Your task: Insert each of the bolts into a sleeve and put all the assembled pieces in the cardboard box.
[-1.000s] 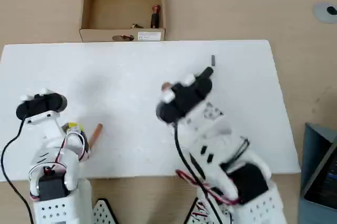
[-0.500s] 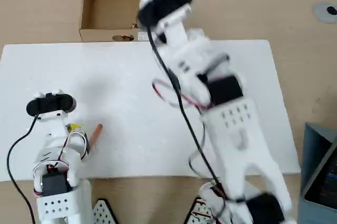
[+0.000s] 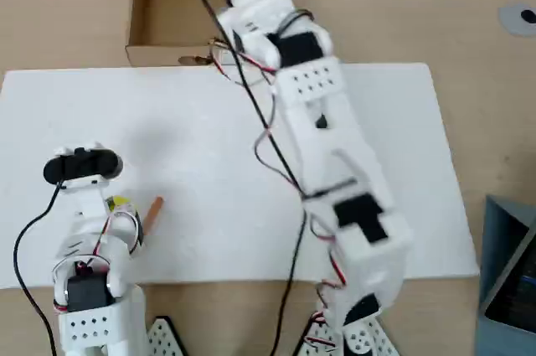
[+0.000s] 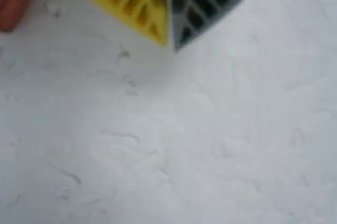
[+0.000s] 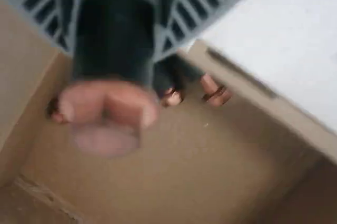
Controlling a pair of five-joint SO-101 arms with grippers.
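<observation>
My right gripper [image 5: 113, 50] hangs over the inside of the cardboard box [image 3: 159, 17], shut on a black sleeve [image 5: 113, 29] with a copper bolt head [image 5: 108, 116] sticking out of its end. Three more assembled pieces [image 5: 176, 84] lie on the box floor by the near wall. The right arm [image 3: 318, 113] stretches across the white mat [image 3: 201, 172] to the box. My left gripper [image 4: 171, 37] sits low over the mat at the front left, its yellow and grey fingers shut together with nothing between them. A loose copper bolt [image 3: 152, 213] lies just beside it.
A dark grey bin [image 3: 507, 272] stands off the mat at the right edge. A round grey disc [image 3: 519, 17] lies on the wooden table at the far right.
The right arm has swung from the middle of the mat out to the box, carrying the sleeve and bolt. The left arm has barely shifted.
</observation>
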